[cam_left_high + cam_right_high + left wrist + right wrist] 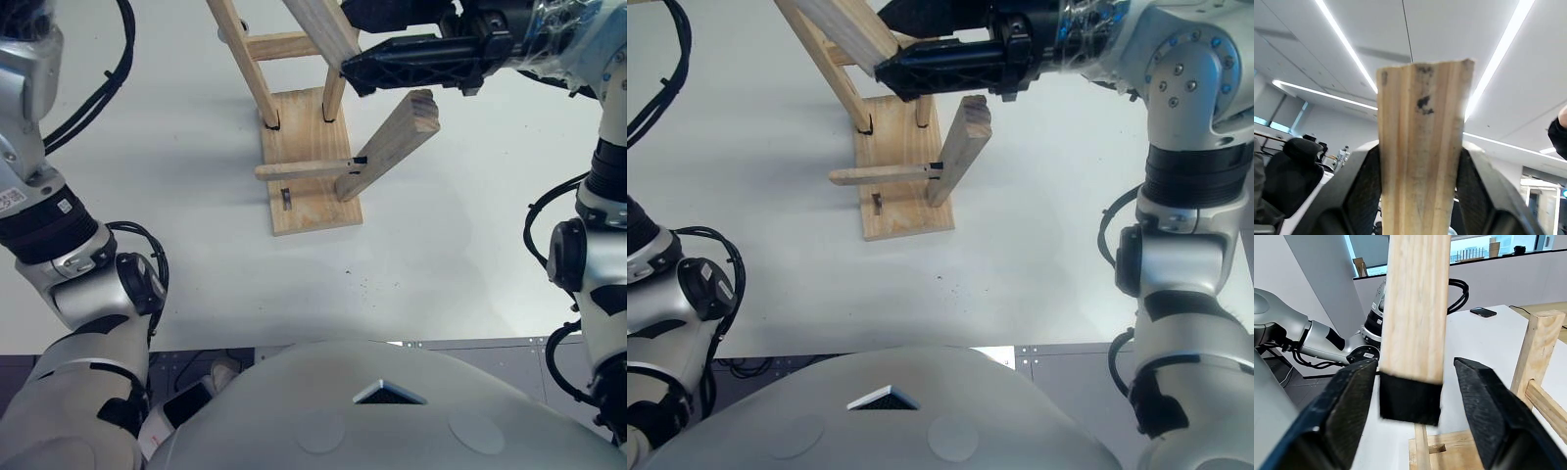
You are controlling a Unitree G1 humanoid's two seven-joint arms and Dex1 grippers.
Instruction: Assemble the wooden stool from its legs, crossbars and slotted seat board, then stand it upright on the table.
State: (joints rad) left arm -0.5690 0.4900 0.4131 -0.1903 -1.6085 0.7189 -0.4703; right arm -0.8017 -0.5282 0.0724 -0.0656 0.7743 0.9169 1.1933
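A white desk [470,245] in an open office carries the seat board [313,211], lying flat at far centre with its slots up so that legs can be pressed in. The far-left leg [245,64] and far-right leg [318,24] stand in it, tied by a crossbar [284,46]. The left jaws are clamped on a loose leg's end. The right jaws bracket the same leg's black-tipped end with a slight gap, probably letting it go to the left ones. A near leg [392,142] leans right, its own crossbar [299,169] reaching left. Bare desk lies left, right and near.
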